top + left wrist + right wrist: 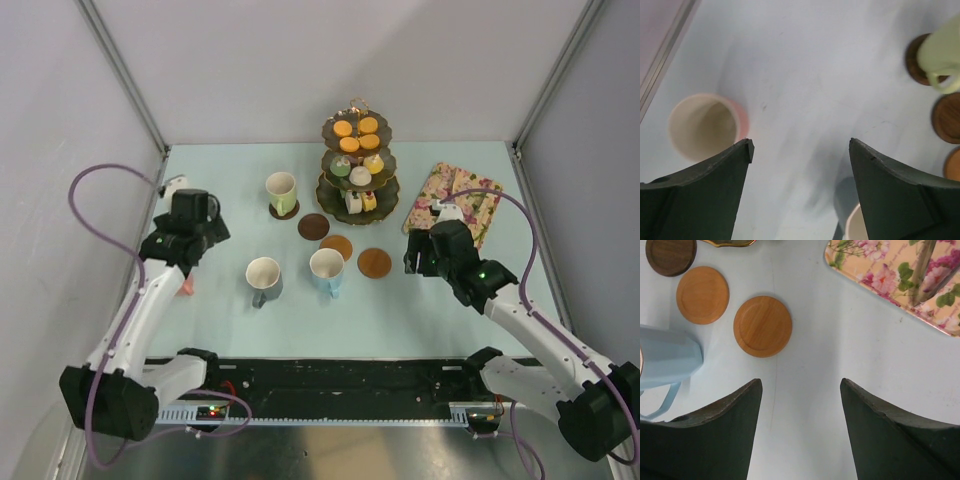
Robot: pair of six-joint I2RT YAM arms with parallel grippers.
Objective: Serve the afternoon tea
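Note:
The dark gold-rimmed three-tier stand [358, 165] holds small colourful cakes at the back. The yellow-green mug [281, 190] stands on a dark coaster [285, 211]. Three bare coasters [336, 247] lie in front of the stand. The grey mug [264, 280] and blue mug [327, 270] stand on the table. The pink mug [702, 125] lies left of my left gripper [800, 145], mostly hidden under the left arm in the top view. My left gripper is open and empty above bare table. My right gripper [801, 382] is open and empty, just right of an orange coaster [762, 326] and the blue mug [667, 357].
The floral rectangular tray [458, 200] lies at the back right, behind the right gripper [420, 262]. Grey walls and metal frame posts close in the table on the left, right and back. The arm bases sit on a black rail at the near edge.

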